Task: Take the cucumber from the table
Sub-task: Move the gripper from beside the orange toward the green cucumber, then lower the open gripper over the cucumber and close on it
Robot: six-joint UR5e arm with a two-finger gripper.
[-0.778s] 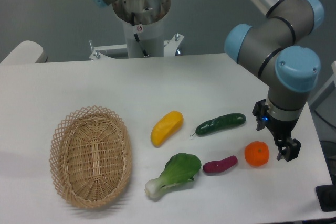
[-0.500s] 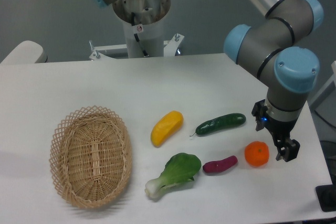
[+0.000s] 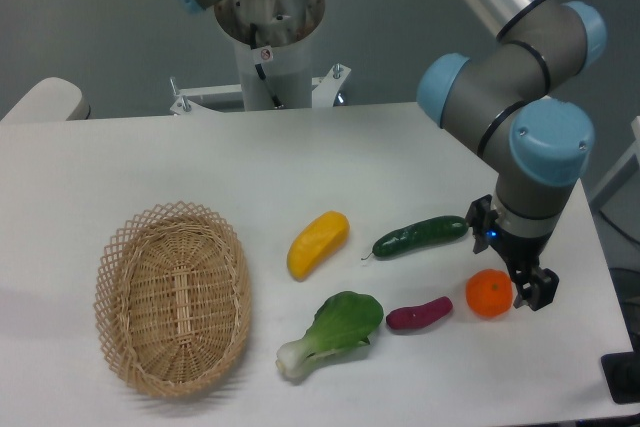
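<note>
The cucumber point(image 3: 421, 235) is seen lying on the table point(image 3: 300, 162), just left of the gripper point(image 3: 512, 269), whose jaws are held spread and empty beside an orange point(image 3: 488, 294).

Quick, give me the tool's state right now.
Tool: holding nothing, hanging next to the orange; the cucumber lies untouched on the table. The jaws are open.
</note>
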